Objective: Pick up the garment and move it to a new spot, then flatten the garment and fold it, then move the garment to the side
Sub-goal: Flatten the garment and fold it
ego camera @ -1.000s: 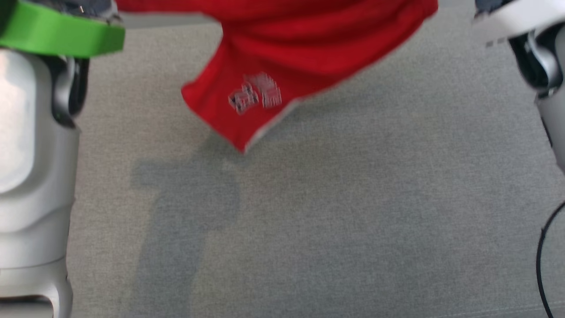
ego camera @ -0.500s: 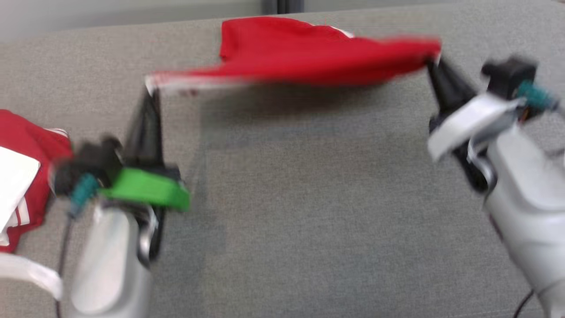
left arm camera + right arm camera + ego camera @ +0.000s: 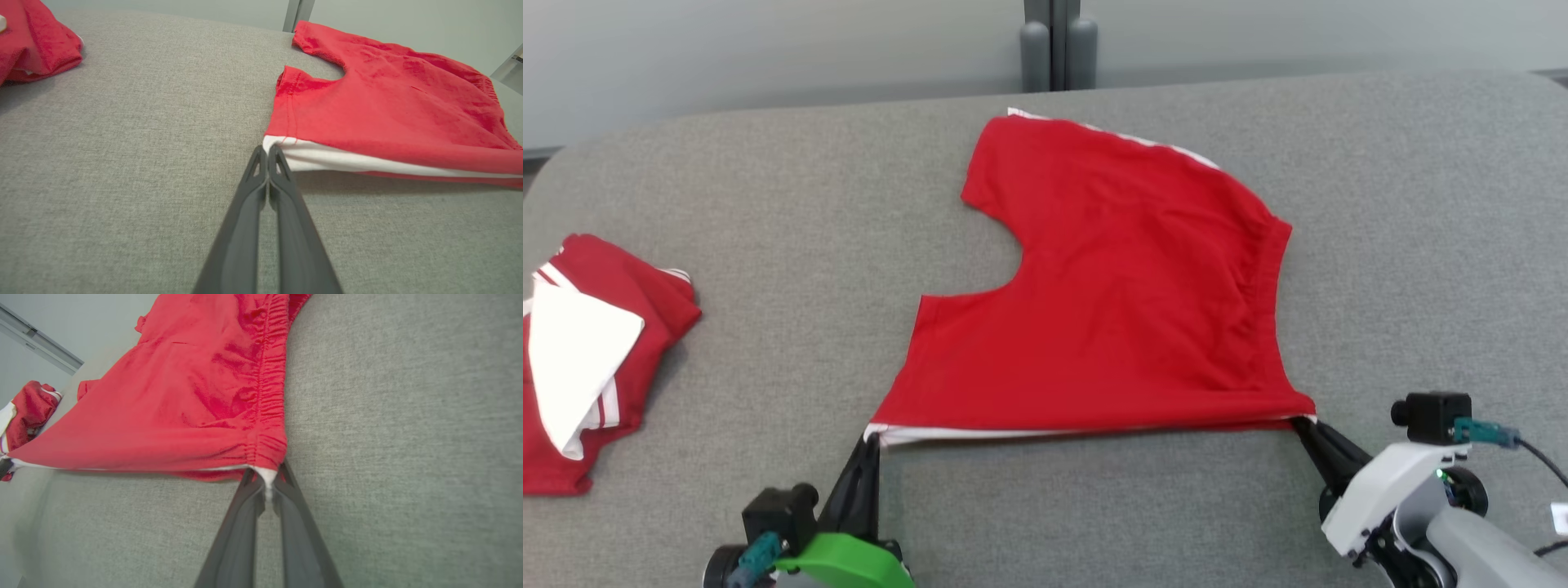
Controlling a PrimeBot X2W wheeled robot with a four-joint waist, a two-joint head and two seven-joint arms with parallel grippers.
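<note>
The garment (image 3: 1111, 302) is a pair of red shorts with white side stripes, spread nearly flat on the grey table, its near edge stretched taut a little above the surface. My left gripper (image 3: 872, 438) is shut on the near left corner, at a leg hem (image 3: 282, 149). My right gripper (image 3: 1303, 425) is shut on the near right corner, at the elastic waistband (image 3: 267, 457). In the left wrist view my left gripper (image 3: 267, 150) pinches the white stripe. In the right wrist view my right gripper (image 3: 267, 477) pinches a white bit of cloth.
A second red and white garment (image 3: 584, 359) lies crumpled at the table's left edge, also seen as a red heap (image 3: 32, 41) in the left wrist view. A grey post (image 3: 1058, 45) stands behind the table's far edge. Bare grey cloth surface (image 3: 1421, 245) lies to the right.
The head camera has tilted up. The garment, held in the air between both grippers before, now lies spread on the table, with both grippers drawn back low towards me, still gripping its corners.
</note>
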